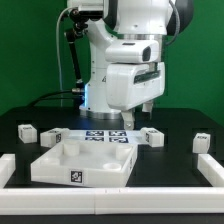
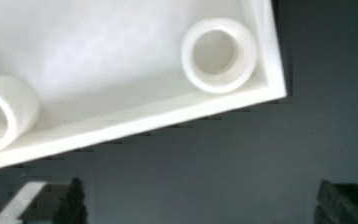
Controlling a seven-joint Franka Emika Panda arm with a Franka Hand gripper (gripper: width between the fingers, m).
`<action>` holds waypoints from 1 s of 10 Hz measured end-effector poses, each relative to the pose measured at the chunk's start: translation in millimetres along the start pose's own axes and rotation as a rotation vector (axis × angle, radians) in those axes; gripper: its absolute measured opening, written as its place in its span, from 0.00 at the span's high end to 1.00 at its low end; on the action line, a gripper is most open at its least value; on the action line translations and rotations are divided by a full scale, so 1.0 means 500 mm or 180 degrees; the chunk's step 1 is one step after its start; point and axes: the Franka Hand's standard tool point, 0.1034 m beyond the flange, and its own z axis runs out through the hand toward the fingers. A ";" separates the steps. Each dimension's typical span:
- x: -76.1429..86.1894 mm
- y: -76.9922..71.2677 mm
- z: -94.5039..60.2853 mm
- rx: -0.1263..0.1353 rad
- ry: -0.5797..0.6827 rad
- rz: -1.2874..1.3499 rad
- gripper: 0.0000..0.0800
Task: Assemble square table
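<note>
Tabletop (image 1: 100, 165) lies flat near parted jaws.

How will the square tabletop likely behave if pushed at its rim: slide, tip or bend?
The tabletop lies flat and wide, so it probably slides rather than tips. Its raised rim suggests stiffness. Smooth plastic may slip when gripped.

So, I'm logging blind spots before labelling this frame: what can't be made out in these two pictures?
Tabletop, wrist view: picture edges cut it; only one corner with two round sockets shows.
Pincer, wrist view: only blurred fingertips, cut by the edge; exterior view: too small under the arm.
Marker board, exterior view: the arm overlaps its far edge.
Legs, exterior view: tags too small to read.
</note>
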 end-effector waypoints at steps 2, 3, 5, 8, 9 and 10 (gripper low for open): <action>-0.003 0.000 0.004 -0.0011 0.0007 -0.0082 0.19; -0.027 -0.008 0.023 -0.0063 0.0047 -0.0317 0.19; -0.119 -0.039 0.065 -0.0067 0.0030 -0.0561 0.19; -0.180 -0.043 0.114 -0.0121 0.0063 -0.0536 0.19; -0.186 -0.039 0.136 -0.0108 0.0069 -0.0506 0.19; -0.185 -0.034 0.142 -0.0101 0.0068 -0.0503 0.19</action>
